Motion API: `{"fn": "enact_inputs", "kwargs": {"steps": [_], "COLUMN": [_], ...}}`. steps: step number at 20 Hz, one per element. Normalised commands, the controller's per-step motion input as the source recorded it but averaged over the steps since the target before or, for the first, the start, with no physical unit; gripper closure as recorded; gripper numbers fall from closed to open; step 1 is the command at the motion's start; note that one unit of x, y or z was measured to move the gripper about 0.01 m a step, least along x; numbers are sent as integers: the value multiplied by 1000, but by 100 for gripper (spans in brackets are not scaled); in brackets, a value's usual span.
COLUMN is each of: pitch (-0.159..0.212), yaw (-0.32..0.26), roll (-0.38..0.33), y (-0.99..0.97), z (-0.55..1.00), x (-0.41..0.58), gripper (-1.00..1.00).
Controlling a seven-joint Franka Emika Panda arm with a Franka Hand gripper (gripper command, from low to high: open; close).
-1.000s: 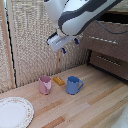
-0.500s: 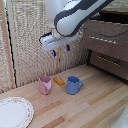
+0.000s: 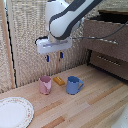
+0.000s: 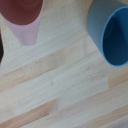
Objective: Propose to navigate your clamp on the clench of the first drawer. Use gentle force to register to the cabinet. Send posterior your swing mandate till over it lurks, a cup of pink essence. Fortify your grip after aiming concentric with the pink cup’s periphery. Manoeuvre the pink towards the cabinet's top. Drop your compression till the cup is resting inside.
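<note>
Now the clamp (image 3: 54,57) hangs in the air above the wooden table (image 3: 100,107), with its two blue-tipped fingers (image 3: 47,58) apart and nothing between them — it is open and empty. The pink cup (image 3: 45,85) stands upright on the table, below the clamp and a little toward the exterior view's left. The blue mug (image 3: 74,85) stands near it on the exterior view's right, and a small yellow block (image 3: 59,80) lies between and behind them. The first drawer (image 3: 105,34) of the cabinet (image 3: 112,62) looks pulled out, so the step in hand seems to be the aiming over the pink cup.

To do it well, I would first center the clamp over the rim of the cup — in the wrist view the pink cup (image 4: 24,20) is only at the edge, partly cut off. Then descend straight and slowly, with one finger inside the rim and one outside, away from the blue mug (image 4: 111,35). A white plate (image 3: 14,112) lies well apart and should not disturb.
</note>
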Motion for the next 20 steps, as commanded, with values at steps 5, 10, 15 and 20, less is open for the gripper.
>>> {"fn": "enact_inputs", "kwargs": {"steps": [5,10,15,20], "pitch": [142,117,105,86], "yaw": [0,19,39,52], "roll": [119,-11,-55,-24], "y": [48,7,-2,-26], "z": [-42,-130,-194,-205], "x": [361,272,269,281], "gripper": [-100,-100,-100,-100]}}
